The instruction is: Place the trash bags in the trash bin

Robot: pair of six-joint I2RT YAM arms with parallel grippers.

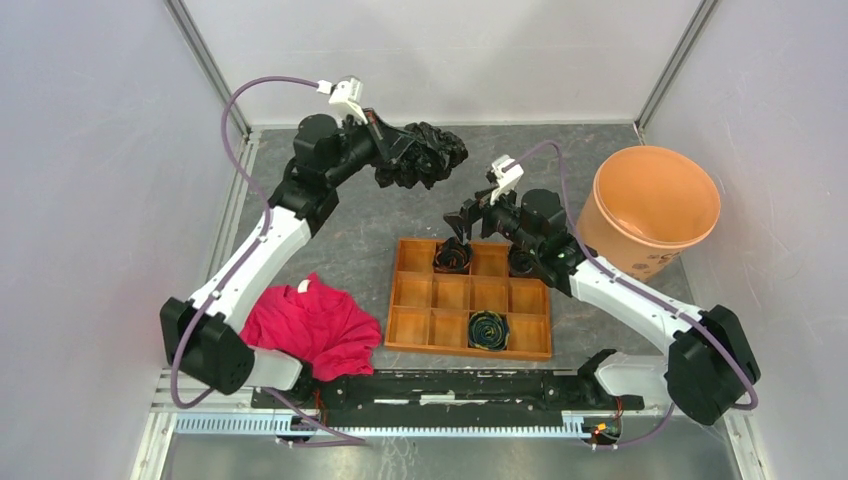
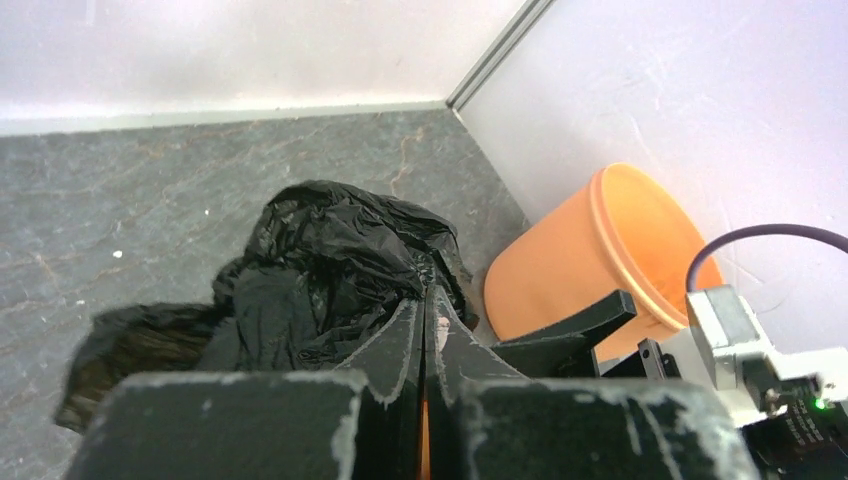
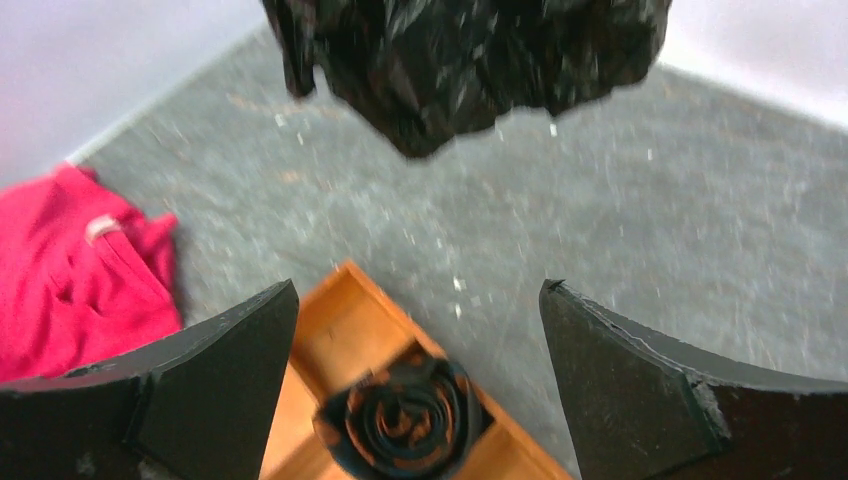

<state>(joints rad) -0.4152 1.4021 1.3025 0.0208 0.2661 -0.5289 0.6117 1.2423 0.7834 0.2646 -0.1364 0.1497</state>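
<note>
left end effector pinched on trash bags | right end effector spread wide | risk: slippy film could drop short of far-right trash bin

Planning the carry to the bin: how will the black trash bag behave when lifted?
Probably floppy: the black trash bag bunches in crumpled folds at the shut left hand. Likely light: the film looks thin and glossy. It may drape over the rim of the orange bin.
</note>
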